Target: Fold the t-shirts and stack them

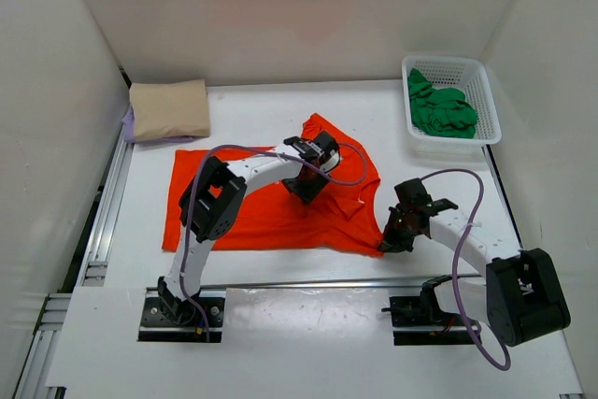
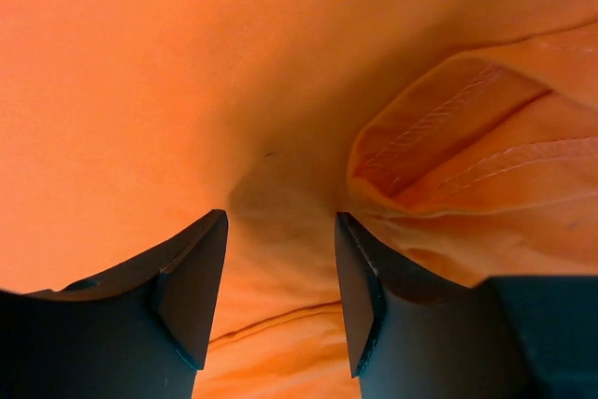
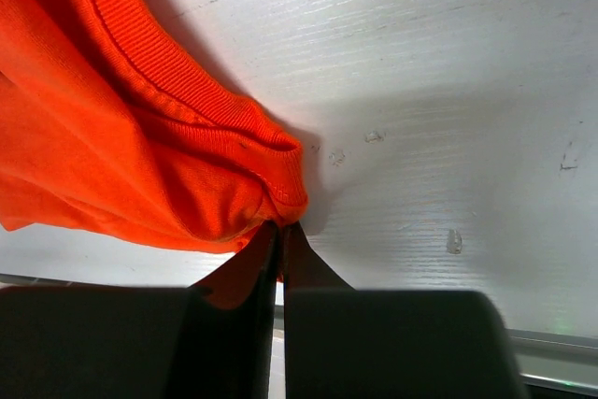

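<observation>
The orange-red t-shirt point(image 1: 271, 207) lies spread across the middle of the table, its right part rumpled. My left gripper point(image 1: 308, 184) hovers over the shirt's upper middle; in the left wrist view point(image 2: 280, 231) its jaws stand open with only orange cloth point(image 2: 187, 91) under them, nothing pinched. My right gripper point(image 1: 391, 240) is at the shirt's lower right corner and is shut point(image 3: 280, 231) on the ribbed hem point(image 3: 252, 137). A beige t-shirt point(image 1: 169, 107) sits folded on a lavender one point(image 1: 131, 128) at the back left. A green t-shirt point(image 1: 439, 111) is bunched in the basket.
The white mesh basket point(image 1: 486, 91) stands at the back right corner. White walls enclose the table on three sides. A metal rail point(image 1: 308, 284) runs along the near edge between the arm bases. Bare white table point(image 3: 448, 91) lies right of the shirt.
</observation>
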`<action>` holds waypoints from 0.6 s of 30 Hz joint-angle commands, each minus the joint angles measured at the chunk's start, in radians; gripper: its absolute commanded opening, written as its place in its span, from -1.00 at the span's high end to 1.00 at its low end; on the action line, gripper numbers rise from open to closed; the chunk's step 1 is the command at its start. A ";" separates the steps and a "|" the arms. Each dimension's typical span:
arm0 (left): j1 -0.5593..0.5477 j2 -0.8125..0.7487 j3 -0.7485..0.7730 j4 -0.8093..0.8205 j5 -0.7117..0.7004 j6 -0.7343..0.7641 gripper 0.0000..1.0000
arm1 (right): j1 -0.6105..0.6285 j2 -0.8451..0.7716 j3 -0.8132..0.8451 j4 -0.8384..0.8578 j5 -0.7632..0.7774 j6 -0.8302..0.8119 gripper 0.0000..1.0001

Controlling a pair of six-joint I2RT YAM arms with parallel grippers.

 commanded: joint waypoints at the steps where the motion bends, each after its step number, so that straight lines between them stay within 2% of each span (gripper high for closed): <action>1: 0.002 -0.057 0.072 -0.009 -0.072 0.001 -0.21 | 0.004 0.018 -0.006 -0.099 0.080 -0.040 1.00; 5: -0.120 -0.146 0.063 0.043 -0.083 0.001 -0.21 | 0.004 0.018 -0.006 -0.108 0.071 -0.040 1.00; 8: -0.203 -0.170 0.063 0.069 0.003 0.001 -0.24 | 0.004 0.018 -0.006 -0.108 0.071 -0.050 1.00; 9: -0.217 -0.170 0.063 0.069 0.029 0.001 -0.31 | 0.004 0.018 -0.006 -0.108 0.071 -0.050 1.00; 13: -0.242 -0.107 0.093 0.069 0.120 0.001 -0.37 | 0.004 0.018 0.003 -0.117 0.071 -0.040 1.00; 18: -0.242 0.005 0.199 0.069 0.129 0.001 -0.39 | 0.004 0.018 0.003 -0.117 0.071 -0.040 1.00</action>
